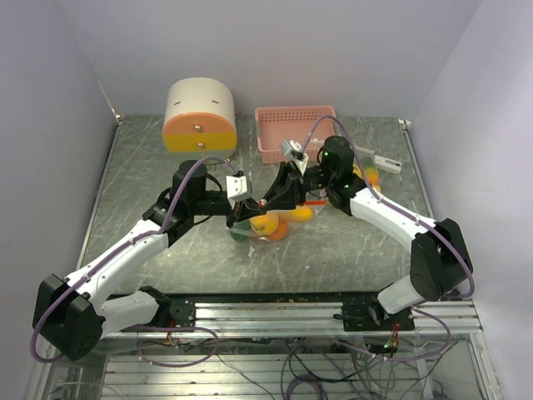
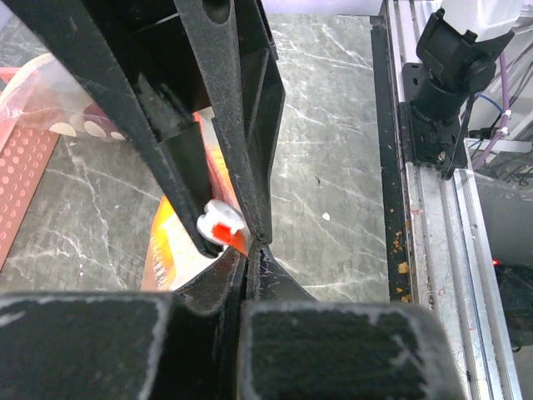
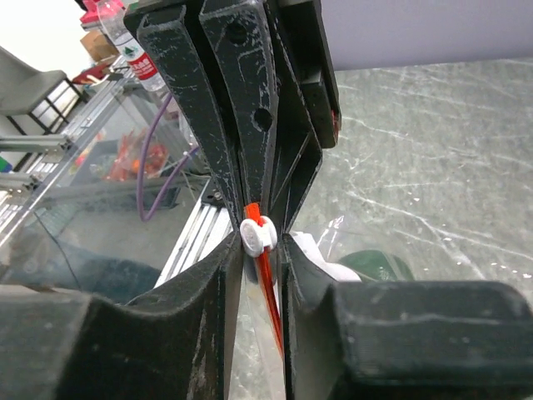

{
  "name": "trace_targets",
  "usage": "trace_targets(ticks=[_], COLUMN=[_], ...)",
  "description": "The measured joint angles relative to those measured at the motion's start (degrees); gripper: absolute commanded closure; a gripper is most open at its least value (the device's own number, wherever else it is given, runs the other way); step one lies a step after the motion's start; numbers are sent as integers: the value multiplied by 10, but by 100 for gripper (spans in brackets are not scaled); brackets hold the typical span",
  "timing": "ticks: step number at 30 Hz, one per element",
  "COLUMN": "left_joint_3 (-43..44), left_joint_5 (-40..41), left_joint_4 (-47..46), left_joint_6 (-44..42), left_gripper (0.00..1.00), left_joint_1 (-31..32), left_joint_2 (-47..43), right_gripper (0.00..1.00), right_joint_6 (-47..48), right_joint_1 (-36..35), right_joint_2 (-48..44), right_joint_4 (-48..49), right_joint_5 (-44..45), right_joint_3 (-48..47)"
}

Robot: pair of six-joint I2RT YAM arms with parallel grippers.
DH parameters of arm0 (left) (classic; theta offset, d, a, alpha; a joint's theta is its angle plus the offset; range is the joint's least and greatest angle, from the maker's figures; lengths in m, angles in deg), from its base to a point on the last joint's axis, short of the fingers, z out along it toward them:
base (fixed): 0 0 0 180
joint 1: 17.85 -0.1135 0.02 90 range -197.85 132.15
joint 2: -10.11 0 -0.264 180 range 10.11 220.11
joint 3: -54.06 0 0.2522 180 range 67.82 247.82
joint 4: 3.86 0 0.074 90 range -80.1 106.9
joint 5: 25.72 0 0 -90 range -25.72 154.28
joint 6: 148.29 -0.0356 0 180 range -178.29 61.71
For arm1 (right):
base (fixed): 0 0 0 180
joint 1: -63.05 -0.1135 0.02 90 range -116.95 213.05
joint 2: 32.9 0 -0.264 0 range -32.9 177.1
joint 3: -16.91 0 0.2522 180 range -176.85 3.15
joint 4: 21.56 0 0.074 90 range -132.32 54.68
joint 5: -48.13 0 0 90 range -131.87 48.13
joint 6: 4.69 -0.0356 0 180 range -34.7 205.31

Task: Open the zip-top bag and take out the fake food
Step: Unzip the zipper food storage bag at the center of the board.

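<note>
Right hand [image 3: 260,242] is pinching the little white plastic zip slider [image 3: 256,235]. Left hand [image 2: 252,250] is pressed together on the top edge of the clear plastic zip-top bag [image 1: 251,235], tip to tip with it. The glossy orange and yellow fake food [image 1: 268,225] is inside the bag, mid-frame on the grey marbled table [image 1: 141,167].

A robotics lab cell: plain white walls [image 1: 291,50] box in a marbled table [image 1: 166,250], with aluminium rails [image 1: 275,312] and loose cables [image 1: 250,367] at its near edge.

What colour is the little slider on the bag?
The slider is white; clearest in the right wrist view.
</note>
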Motion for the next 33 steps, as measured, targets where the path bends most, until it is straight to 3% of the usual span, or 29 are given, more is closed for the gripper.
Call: trace_targets(ticks=[12,16,20,21,23,24,27,33], left_joint_3=[0,0,0,0,0,0,0,0], left_joint_5=[0,-1,0,0,0,0,-1,-3], left_joint_4=[-9,-13,-11,-10,-9,-9,-9,-5], left_joint_6=[5,9,9,9,9,9,9,9], left_gripper=[93,93,93,93,93,93,93,93], left_joint_1=[0,1,1,1,1,1,0,1], left_joint_2=[1,1,1,2,2,3,3,3], right_gripper=[98,82,78,72,68,69,88,96], right_joint_6=[16,21,19,18,18,16,19,30], right_joint_1=[-3,-4,-7,-8,-9,-11,-14,-14], right_joint_2=[-50,-65,-65,-65,-65,-65,-65,-67], right_joint_4=[-14,-17,-18,-17,-17,-18,-16,-24], right_joint_5=[37,54,59,59,59,59,59,71], right_joint_3=[27,36,36,36,36,36,36,36])
